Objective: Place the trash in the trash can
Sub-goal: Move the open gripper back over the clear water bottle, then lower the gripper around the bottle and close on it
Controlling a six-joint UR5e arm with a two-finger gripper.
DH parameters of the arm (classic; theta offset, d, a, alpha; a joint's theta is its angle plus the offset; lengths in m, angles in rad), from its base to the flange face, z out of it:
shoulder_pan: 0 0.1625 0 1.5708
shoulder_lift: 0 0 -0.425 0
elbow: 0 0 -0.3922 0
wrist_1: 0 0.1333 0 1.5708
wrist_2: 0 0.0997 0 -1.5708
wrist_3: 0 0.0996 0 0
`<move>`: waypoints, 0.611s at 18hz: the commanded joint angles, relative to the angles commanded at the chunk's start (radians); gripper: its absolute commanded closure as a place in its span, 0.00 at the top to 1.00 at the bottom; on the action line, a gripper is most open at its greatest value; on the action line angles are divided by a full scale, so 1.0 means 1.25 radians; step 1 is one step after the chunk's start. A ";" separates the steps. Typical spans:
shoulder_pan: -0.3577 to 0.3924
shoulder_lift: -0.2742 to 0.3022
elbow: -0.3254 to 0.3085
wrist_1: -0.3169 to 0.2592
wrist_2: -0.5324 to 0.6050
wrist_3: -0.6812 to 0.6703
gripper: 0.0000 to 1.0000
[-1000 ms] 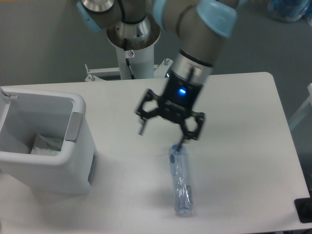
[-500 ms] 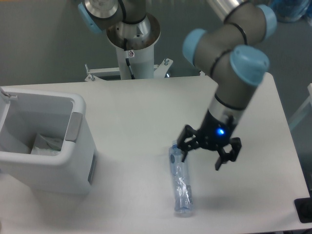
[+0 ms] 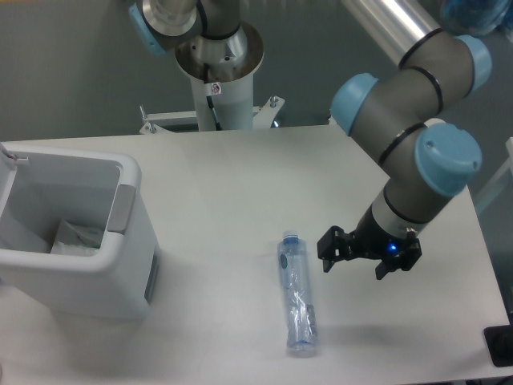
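Clear bottle lying on table; no legible label.

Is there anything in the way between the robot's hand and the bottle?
No, nothing visible. The gripper hangs open just to the right of the bottle, which lies flat on the table, and only bare tabletop shows between them. The stretch from the bottle to the bin looks bare too.
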 joint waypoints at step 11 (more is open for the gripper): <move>-0.071 -0.087 0.076 -0.033 0.056 -0.156 1.00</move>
